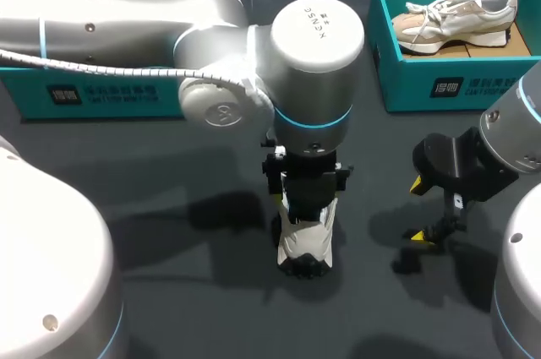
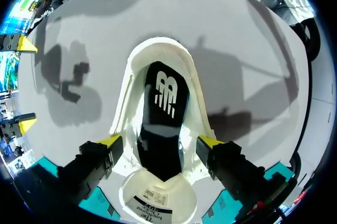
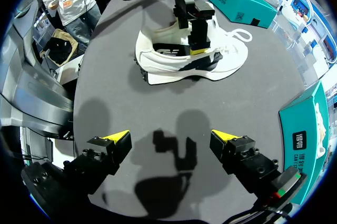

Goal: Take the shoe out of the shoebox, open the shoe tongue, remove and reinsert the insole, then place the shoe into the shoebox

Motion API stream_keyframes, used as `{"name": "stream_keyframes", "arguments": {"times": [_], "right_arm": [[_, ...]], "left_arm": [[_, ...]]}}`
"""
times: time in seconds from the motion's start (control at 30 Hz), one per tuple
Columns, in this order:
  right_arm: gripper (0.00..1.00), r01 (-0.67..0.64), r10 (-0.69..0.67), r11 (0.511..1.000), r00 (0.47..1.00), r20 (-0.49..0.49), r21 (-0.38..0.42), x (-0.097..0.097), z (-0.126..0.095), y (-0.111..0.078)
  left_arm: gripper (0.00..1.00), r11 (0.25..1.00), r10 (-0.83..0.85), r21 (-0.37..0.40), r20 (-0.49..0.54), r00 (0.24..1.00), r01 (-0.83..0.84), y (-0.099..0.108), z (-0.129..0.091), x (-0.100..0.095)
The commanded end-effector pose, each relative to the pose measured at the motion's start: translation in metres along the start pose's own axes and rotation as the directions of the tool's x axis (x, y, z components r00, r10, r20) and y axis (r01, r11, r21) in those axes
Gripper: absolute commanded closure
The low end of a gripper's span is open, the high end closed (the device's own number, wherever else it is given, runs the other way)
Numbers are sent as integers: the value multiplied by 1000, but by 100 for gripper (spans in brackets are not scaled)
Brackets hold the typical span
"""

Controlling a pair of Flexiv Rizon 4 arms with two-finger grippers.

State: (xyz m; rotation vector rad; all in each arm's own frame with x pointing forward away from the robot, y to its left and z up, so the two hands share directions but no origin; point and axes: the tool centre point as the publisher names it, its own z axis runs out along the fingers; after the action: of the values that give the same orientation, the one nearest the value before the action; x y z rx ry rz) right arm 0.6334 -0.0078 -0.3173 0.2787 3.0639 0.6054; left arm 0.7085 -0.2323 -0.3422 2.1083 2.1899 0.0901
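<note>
Your L tool [image 2: 160,141] sat clamped on the white shoe [image 1: 306,241], 1 finger each side. The shoe stood on its sole mid-worktop [image 1: 194,165], black insole [image 2: 163,118] inside. Your R tool [image 1: 418,211] hung nearby, fingers apart, holding nothing. A 2nd shoe [image 1: 456,17] lay in the teal shoebox [image 1: 439,84], far R.

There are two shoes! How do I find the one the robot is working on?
Look at the middle of the dark grey table, straight under the left gripper. The white sneaker with the black insole stands there on the tabletop. The other one, a beige and white sneaker, lies inside the teal shoebox at the far right corner.
</note>
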Motion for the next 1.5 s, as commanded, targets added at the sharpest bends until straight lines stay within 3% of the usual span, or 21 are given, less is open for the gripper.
{"name": "stream_keyframes", "arguments": {"times": [0.03, 0.4, 1.03, 1.27, 1.5], "right_arm": [[0, 0, 0, 1000, 1000, 4, 1, 2, 0, -1], [0, 0, 0, 1000, 1000, 4, 1, 2, 0, -1], [0, 0, 0, 1000, 1000, 4, 1, 2, 0, -1], [0, 0, 0, 1000, 1000, 4, 1, 2, 0, -1], [0, 0, 0, 1000, 1000, 4, 1, 2, 0, -1]], "left_arm": [[0, 1000, 1, 5, 8, 1000, -1, 4, -1, 2], [0, 999, -2, 41, 21, 1000, 1, 13, -1, -6], [15, 998, 15, 65, 19, 1000, -16, 23, -7, -5], [13, 997, 23, 69, 14, 1000, -24, 33, -12, -3], [18, 998, 21, 65, 21, 1000, -22, 49, -20, -1]]}}
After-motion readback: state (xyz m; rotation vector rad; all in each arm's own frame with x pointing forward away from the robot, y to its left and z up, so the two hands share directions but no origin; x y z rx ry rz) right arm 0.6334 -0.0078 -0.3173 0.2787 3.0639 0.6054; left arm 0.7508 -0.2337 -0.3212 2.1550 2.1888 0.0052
